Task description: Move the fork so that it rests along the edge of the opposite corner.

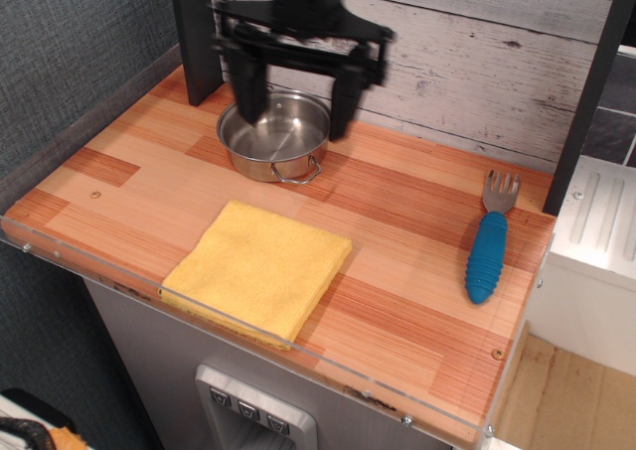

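We see only the lower part of the arm: its upper body runs off the top of the frame, and the gripper (296, 107) is motion-blurred, so its edges are soft. Its two dark fingers (247, 92) hang apart with nothing between them, spread wide and released. They stand in front of the steel pot (274, 135), one finger covering part of the pot's far left rim, the other passing beside its right rim; whether the tips touch the pot we cannot tell. The pot sits directly under the gripper and looks empty inside, only bare metal and reflections showing.

The fork (489, 242) lies well apart from the gripper, far off to its right and nearer the camera, flat on the wooden countertop (397, 271). Its blue ribbed handle points toward the front, the grey tines toward the back wall, and it rests close along the right side rim (532, 281), near the thin black post (588, 92).

A folded yellow cloth (260, 268) lies in front of the gripper, below the pot and apart from it, near the clear front lip of the counter.
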Tool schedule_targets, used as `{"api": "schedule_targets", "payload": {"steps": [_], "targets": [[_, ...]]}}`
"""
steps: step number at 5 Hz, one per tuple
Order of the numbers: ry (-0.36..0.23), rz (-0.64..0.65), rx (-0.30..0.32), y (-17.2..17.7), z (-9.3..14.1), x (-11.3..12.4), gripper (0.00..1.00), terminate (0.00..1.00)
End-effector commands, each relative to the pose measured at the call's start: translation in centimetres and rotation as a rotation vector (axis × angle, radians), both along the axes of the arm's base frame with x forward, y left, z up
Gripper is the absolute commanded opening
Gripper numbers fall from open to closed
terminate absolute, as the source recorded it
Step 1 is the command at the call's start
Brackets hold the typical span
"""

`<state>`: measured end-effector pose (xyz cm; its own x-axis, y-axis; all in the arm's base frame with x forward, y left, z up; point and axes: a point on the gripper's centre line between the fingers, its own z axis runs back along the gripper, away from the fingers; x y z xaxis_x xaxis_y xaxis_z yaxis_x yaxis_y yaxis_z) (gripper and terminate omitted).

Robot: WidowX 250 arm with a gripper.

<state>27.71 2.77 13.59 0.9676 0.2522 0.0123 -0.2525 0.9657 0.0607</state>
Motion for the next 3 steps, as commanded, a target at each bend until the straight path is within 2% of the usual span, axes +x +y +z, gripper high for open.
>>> {"api": "schedule_targets", "payload": {"steps": [1, 2, 3], "targets": [[0.012, 0.129, -0.024, 4.0, 1.8, -5.4, 1.0, 0.0], [0.015, 0.151, -0.013, 4.7, 2.2, -7.4, 1.0, 0.0], [0.012, 0.181, -0.028, 5.4, 3.2, -9.7, 1.0, 1.0]]}}
